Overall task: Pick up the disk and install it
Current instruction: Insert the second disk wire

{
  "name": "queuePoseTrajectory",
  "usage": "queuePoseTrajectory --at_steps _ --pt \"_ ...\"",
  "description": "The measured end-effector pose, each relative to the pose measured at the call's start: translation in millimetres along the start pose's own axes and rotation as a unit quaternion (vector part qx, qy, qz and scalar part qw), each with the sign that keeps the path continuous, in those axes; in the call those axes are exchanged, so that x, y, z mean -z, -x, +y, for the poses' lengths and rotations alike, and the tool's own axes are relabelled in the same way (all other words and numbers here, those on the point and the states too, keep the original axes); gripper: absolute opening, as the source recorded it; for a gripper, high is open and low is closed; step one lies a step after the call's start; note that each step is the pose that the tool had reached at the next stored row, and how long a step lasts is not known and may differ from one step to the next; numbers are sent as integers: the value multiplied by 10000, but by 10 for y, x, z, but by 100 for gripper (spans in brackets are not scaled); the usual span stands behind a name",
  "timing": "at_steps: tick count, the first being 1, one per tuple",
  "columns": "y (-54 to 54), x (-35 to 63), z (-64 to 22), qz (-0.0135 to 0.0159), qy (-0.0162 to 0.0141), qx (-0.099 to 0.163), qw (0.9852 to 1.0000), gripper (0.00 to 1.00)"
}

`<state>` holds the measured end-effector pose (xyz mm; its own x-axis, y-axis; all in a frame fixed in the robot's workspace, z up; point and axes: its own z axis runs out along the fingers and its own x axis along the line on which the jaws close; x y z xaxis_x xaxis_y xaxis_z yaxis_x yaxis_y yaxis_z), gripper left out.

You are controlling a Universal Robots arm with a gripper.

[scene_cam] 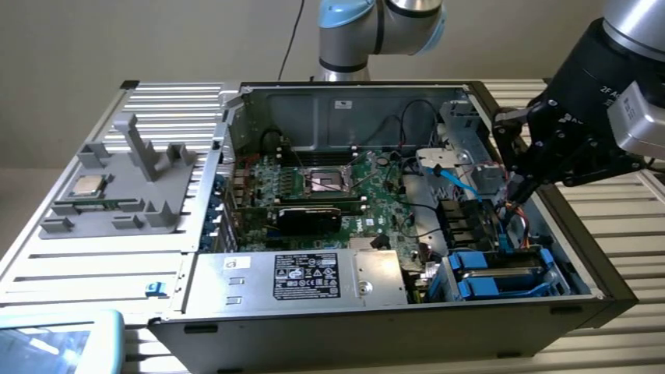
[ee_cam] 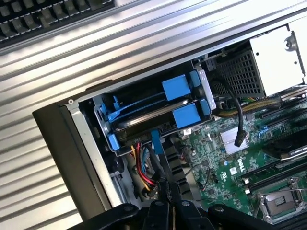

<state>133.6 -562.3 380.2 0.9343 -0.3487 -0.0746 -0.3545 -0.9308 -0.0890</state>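
I am looking down on an open computer case (scene_cam: 416, 210) lying on its side on a ribbed metal tabletop (scene_cam: 62, 257). Its black rim runs along the near edge and up the exterior view's right side. My gripper (scene_cam: 516, 187) hangs just inside that right wall, above the rear of the drive bay, with the case wall close on one side and a bundle of cables (scene_cam: 507, 218) beside it. Open room lies toward the motherboard (scene_cam: 343, 195) in the middle of the case.

In the wrist view the gripper's fingers (ee_cam: 169, 191) are pressed together, with nothing pinched between them. They point down toward the bay from just above the cables.

The disk (ee_cam: 153, 120) sits in the drive bay (scene_cam: 497, 273) at the case's near corner on the exterior view's right. It stands on edge in its blue carrier, with blue tabs (ee_cam: 184, 115) at the end toward the motherboard. A second blue-tabbed slot (ee_cam: 173, 87) lies just beside it. The disk is apart from the gripper, just beyond the fingertips.

The silver power supply box (scene_cam: 301, 276) with its black label lies along the near edge, beside the bay. Outside the case, on the exterior view's left, a grey fixture (scene_cam: 130, 187) on the tabletop carries a small square chip (scene_cam: 86, 185).
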Motion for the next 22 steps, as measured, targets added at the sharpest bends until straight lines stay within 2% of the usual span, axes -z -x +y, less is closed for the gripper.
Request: queuePoseTrajectory --at_steps 4,8,12,17,22 --pt "0 1 0 49 -3 361 9993 11" --pt "0 1 -1 83 -2 723 9973 11" --pt "1 0 -1 70 22 1016 9948 11" --pt "0 0 0 69 27 1034 9946 11" --pt "-12 0 25 55 -27 1079 9941 11"
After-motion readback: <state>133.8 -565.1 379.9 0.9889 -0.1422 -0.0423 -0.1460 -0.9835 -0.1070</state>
